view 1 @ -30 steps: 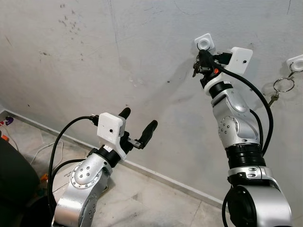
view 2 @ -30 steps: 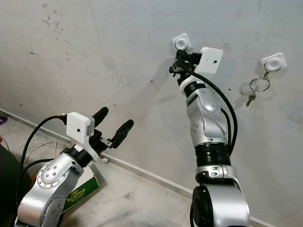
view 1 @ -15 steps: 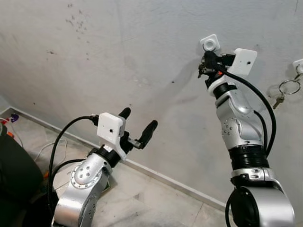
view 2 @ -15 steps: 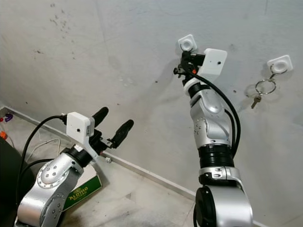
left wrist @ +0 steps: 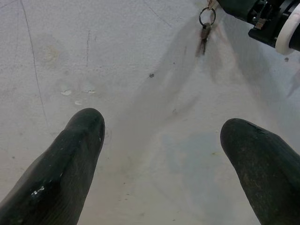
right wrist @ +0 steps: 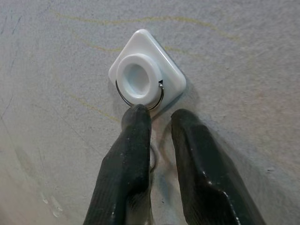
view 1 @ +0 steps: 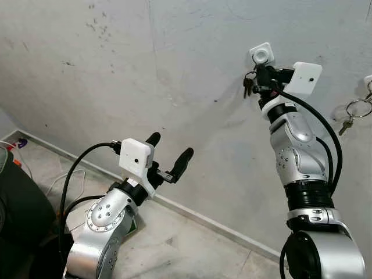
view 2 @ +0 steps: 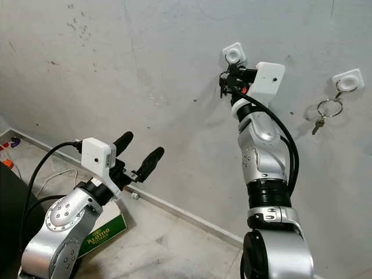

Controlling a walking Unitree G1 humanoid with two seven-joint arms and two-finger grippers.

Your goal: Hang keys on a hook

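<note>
Right gripper (right wrist: pixel 157 119) barely parted at thin wire loop of glossy white hook (right wrist: pixel 146 77); left gripper (left wrist: pixel 161 136) spread.

Wall and hook clearance

Bare wall (view 1: pixel 174 70) open between the left gripper (view 1: pixel 170 156) and the hook (view 1: pixel 261 55); the right gripper (right wrist: pixel 159 117) crowds that hook from just below, key ring (right wrist: pixel 140 101) looped on it. Far right, a second hook (view 2: pixel 349 80) with keys (view 2: pixel 324 111) occupies the wall.
</note>
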